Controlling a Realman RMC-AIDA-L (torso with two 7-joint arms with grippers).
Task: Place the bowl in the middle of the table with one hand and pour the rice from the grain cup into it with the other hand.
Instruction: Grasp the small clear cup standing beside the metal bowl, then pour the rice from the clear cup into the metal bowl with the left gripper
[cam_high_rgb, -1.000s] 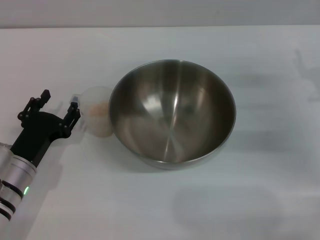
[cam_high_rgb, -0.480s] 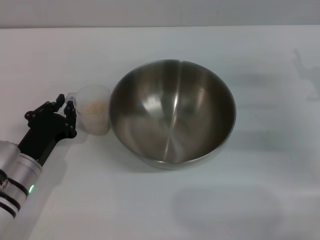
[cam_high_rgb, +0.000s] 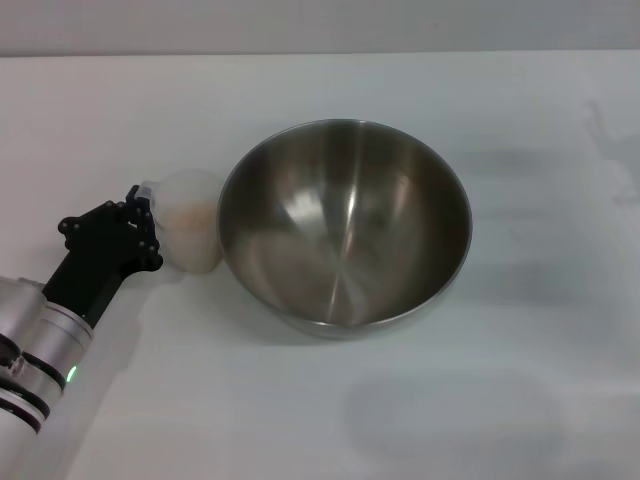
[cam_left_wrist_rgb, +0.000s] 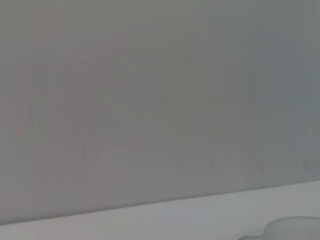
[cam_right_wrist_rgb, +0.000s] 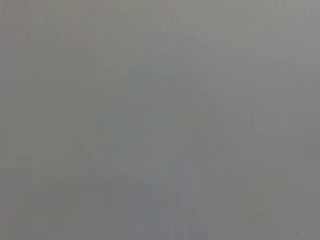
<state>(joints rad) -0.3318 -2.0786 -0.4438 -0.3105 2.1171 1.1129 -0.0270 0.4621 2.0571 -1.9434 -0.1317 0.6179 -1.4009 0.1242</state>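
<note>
The steel bowl (cam_high_rgb: 345, 225) stands upright on the white table (cam_high_rgb: 450, 410), near its middle, and is empty. The translucent grain cup (cam_high_rgb: 192, 238) stands just left of the bowl, touching or almost touching its side. A little pale rice (cam_high_rgb: 196, 213) shows inside the cup. My left gripper (cam_high_rgb: 140, 222) is at the cup's left side, its black fingers closed on the small handle. A pale rim, probably the cup's, shows at the edge of the left wrist view (cam_left_wrist_rgb: 296, 226). My right gripper is out of view.
The right wrist view shows only a plain grey surface. The left wrist view shows a grey wall above the table's far edge (cam_left_wrist_rgb: 150, 207).
My left gripper moved right toward the cup and its fingers went from spread open to closed on the cup's handle. The bowl has not moved.
</note>
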